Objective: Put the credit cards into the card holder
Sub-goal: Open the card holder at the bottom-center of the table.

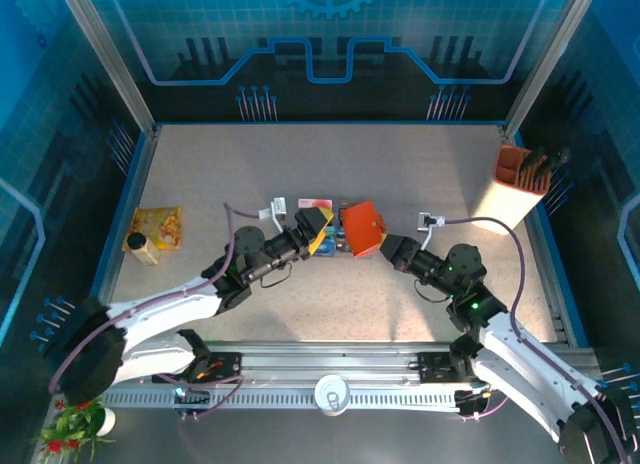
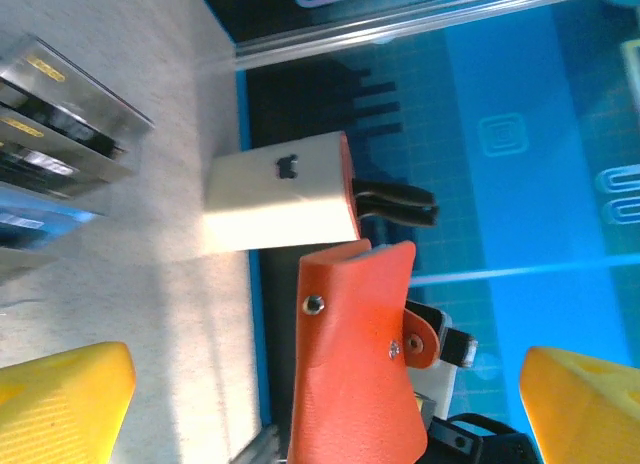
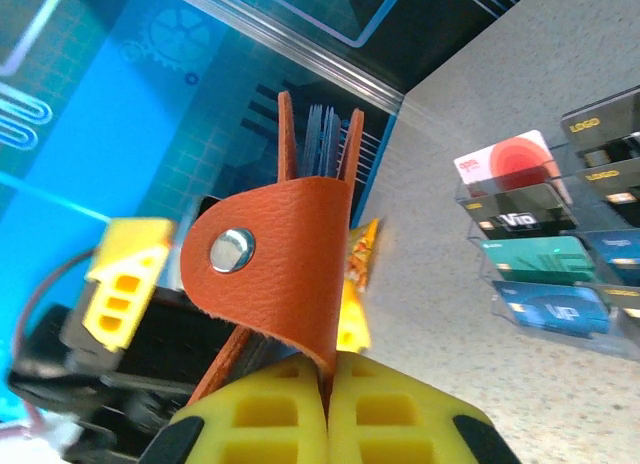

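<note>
We see the right gripper [image 3: 325, 409] pinched tight on the orange card holder [image 3: 275, 264], held just beside the clear tray [image 3: 470, 206]. The credit cards [image 3: 540, 256] stand in that tray's slots. Next to the tray, the left gripper [image 2: 320, 414] is spread wide, with a yellow finger either side of the holder.

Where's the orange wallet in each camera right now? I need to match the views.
Top: wallet mid-table, just right of centre.
Left wrist: lower centre, upright, snap tab showing.
Right wrist: centre, above the yellow right fingers.
Shared landmark: the clear card tray, near the wallet.
</note>
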